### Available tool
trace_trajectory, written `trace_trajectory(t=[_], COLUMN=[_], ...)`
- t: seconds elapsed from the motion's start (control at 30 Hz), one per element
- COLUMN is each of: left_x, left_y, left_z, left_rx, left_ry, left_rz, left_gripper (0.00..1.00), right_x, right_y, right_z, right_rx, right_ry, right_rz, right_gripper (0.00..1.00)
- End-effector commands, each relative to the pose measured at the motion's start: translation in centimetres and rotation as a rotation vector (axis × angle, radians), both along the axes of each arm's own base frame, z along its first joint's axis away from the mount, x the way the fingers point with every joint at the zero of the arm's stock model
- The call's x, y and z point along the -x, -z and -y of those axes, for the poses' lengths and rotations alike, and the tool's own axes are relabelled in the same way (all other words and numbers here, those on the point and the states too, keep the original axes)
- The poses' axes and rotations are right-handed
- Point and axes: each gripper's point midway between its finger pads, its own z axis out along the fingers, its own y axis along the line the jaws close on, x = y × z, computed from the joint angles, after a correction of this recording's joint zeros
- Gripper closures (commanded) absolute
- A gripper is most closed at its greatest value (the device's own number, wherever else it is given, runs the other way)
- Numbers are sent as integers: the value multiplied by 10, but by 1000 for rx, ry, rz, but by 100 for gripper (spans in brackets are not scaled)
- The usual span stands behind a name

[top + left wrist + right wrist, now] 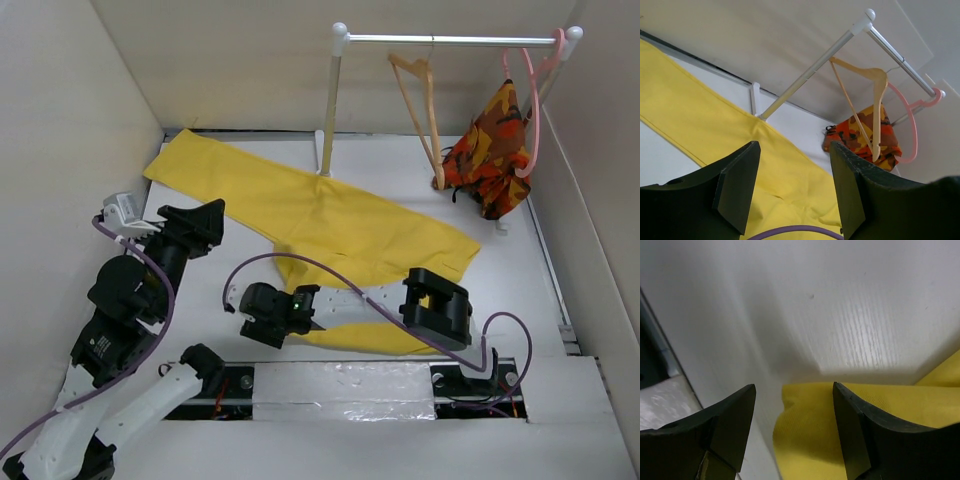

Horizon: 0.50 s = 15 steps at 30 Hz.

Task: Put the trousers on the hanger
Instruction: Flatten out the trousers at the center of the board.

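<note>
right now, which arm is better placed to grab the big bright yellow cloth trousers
Right. The right gripper, open, frames a corner of the yellow trousers; the left gripper, also open, points up at the metal clothes rail.

Plain beige walls [250, 60] box in a white tabletop [390, 165]; a metal-barred clothes rail [470, 41] stands upper right under soft, even light.

I read the trousers [330, 225] as matt woven cloth, the hanger [876, 115] as smooth pale wood, the rail [440, 40] on the far side as bright polished metal, and the table [865, 330] as white, faintly grained, with a soft sheen
</note>
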Motion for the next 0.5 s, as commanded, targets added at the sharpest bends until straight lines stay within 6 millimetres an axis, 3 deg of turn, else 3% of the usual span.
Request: trace_trajectory(t=[0.0, 0.2, 0.27, 0.3, 0.33, 0.37, 0.43, 0.47], left_x=[1, -4, -5, -7, -7, -8, -10, -11], left_y=[-1, 10, 12, 16, 18, 20, 25, 28], left_z=[-4, 3, 4, 5, 6, 6, 7, 6], left_rx=[-12, -5, 0, -4, -4, -5, -11, -22], left_ry=[-13, -1, -1, -1, -1, 0, -3, -13], left_rz=[12, 0, -5, -11, -15, -18, -29, -37], left_gripper=[45, 46, 46, 47, 47, 47, 47, 47], right_x=[-10, -20, -23, -26, -29, -31, -32, -32], right_y=[-8, 3, 3, 4, 2, 2, -11, -21], right_z=[11, 35, 38, 39, 40, 40, 35, 32], right_rx=[68, 178, 185, 186, 184, 176, 122, 82], right_ry=[2, 61, 82, 93, 110, 125, 151, 151], right_rz=[55, 125, 144, 156, 176, 179, 185, 186], right_gripper=[31, 34, 44, 51, 75, 86, 100, 100])
